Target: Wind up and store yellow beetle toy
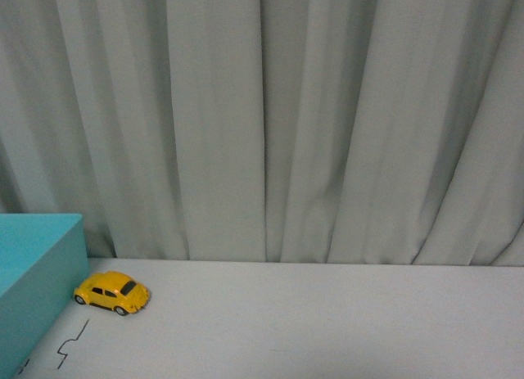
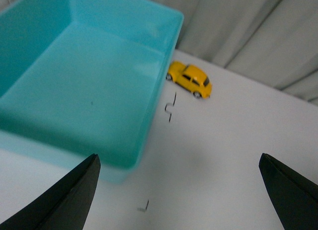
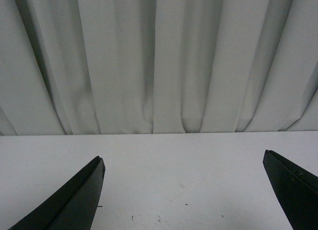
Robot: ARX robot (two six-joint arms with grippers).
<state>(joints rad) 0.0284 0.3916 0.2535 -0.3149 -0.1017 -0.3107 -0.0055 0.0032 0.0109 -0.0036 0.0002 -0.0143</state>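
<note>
Front view, toy: The yellow beetle toy (image 1: 112,292) sat on its wheels at the far left of the table (image 1: 327,322), just beside the wall of the teal box (image 1: 37,252). I could not tell whether the two touched.
Front view, surroundings: A grey curtain (image 1: 262,117) hung behind the table. A black squiggle mark (image 1: 72,345) lay on the table in front of the toy. Neither arm showed here.
Left wrist view, pincer: The left pincer (image 2: 179,159) had its jaws spread wide with nothing between them. It hung over the table by the box's near corner, well apart from the toy.
Left wrist view, toy: The toy stood outside the box, close against the long side near the far corner. The box had nothing in it.
Right wrist view, pincer: The right pincer (image 3: 184,158) was likewise spread wide and empty, facing bare table and curtain. The toy was not in this view.
Toy, handling: It looked light and rigid. The glossy, rounded shell would probably be slippery, and on free wheels it would likely roll away at a nudge.
Toy, hold: I would take it across the flanks, low at the doors and between the wheels, not on the domed roof.
Toy, caution: The flank facing the box left little room for a finger. A nose-to-tail grip, or drawing the toy clear first, seemed safer.
</note>
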